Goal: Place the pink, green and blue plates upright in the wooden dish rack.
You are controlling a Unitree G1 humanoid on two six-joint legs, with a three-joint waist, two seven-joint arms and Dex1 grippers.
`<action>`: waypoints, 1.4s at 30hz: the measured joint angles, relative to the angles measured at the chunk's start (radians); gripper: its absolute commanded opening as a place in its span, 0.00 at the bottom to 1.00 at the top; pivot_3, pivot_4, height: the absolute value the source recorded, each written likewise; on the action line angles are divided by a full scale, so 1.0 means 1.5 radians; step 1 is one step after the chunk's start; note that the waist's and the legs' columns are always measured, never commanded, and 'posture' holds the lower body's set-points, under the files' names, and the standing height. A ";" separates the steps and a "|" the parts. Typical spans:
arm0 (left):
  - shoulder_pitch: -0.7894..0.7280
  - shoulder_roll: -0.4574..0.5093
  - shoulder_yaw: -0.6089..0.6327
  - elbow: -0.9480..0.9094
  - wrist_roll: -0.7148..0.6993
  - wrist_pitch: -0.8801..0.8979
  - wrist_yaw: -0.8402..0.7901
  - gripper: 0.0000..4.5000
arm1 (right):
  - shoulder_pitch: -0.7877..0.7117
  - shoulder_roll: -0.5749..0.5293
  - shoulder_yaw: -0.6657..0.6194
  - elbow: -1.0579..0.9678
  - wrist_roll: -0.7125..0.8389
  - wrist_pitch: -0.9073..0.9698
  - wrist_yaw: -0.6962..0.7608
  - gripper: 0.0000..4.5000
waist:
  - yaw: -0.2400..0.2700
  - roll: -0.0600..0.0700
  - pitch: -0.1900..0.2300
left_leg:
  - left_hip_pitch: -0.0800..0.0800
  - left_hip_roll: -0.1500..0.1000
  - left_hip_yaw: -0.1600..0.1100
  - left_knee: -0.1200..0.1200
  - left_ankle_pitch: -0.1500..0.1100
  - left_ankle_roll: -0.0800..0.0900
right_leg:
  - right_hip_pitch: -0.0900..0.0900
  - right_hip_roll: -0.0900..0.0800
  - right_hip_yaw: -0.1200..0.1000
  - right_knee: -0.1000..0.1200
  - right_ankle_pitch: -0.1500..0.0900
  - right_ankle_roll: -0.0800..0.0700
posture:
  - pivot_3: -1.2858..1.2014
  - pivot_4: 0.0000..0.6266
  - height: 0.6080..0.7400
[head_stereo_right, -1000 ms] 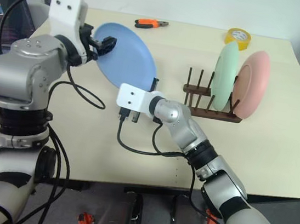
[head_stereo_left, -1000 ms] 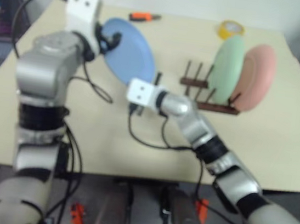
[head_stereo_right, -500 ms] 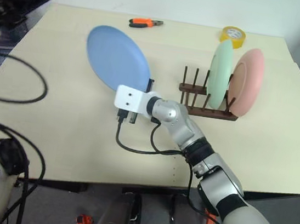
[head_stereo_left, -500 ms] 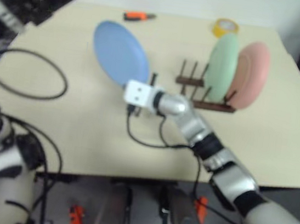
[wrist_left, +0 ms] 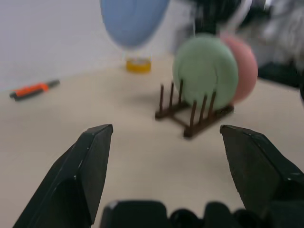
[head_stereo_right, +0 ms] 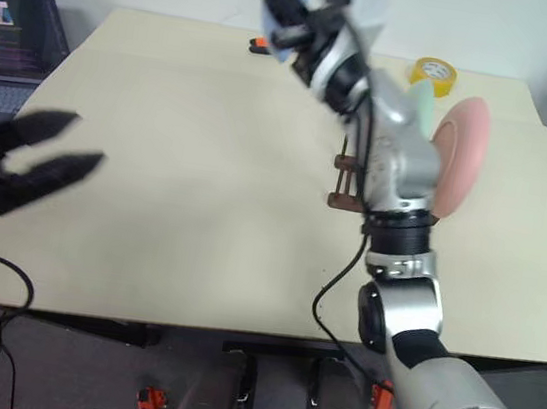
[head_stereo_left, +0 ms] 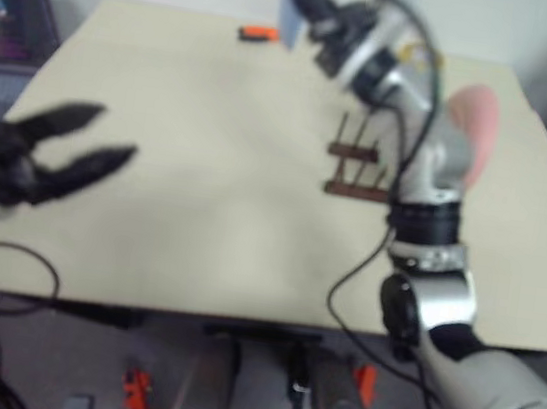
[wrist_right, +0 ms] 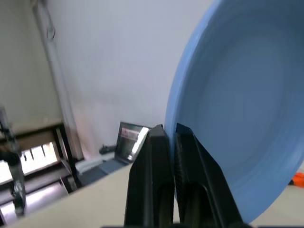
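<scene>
the right gripper [wrist_right: 169,137] was clamped on the blue plate's [wrist_right: 237,109] rim, raised high above the table [head_stereo_right: 209,156]; the left gripper [wrist_left: 166,161] stood wide open and empty, having let go and drawn back. green plate [wrist_left: 205,71] and pink plate [wrist_left: 244,64] stood upright in the wooden dish rack [wrist_left: 190,118]

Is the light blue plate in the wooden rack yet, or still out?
Out. The light blue round plate is pinched by its rim in the right gripper, raised above the table, apart from the dark wooden dish rack.
</scene>
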 measured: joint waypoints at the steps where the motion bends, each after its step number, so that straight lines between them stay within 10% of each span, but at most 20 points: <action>1: -0.016 0.000 -0.038 -0.001 0.007 -0.016 0.000 0.88 | 0.011 -0.030 -0.015 -0.031 0.023 0.047 -0.007 0.00 | 0.002 0.000 0.000 | -0.001 0.000 0.000 0.000 0.000 0.000 | 0.000 0.000 0.000 0.000 0.000 0.000 | 0.52 0.24 1.00; 12: -0.093 0.002 -0.300 -0.008 0.104 -0.102 0.013 0.88 | 0.171 -0.203 -0.041 -0.221 0.144 0.299 -0.025 0.00 | -0.014 0.001 0.000 | 0.000 0.003 0.011 -0.012 0.003 0.004 | -0.007 0.004 0.007 0.002 -0.001 0.001 | 0.52 0.24 1.00; 42: -0.087 0.015 -0.314 0.000 0.111 -0.118 0.030 0.88 | 0.207 -0.222 -0.019 -0.238 0.214 0.279 0.033 0.00 | -0.018 0.001 0.000 | 0.000 0.002 0.014 -0.009 0.003 0.005 | -0.007 0.006 0.009 0.001 0.001 0.004 | 0.52 0.24 1.00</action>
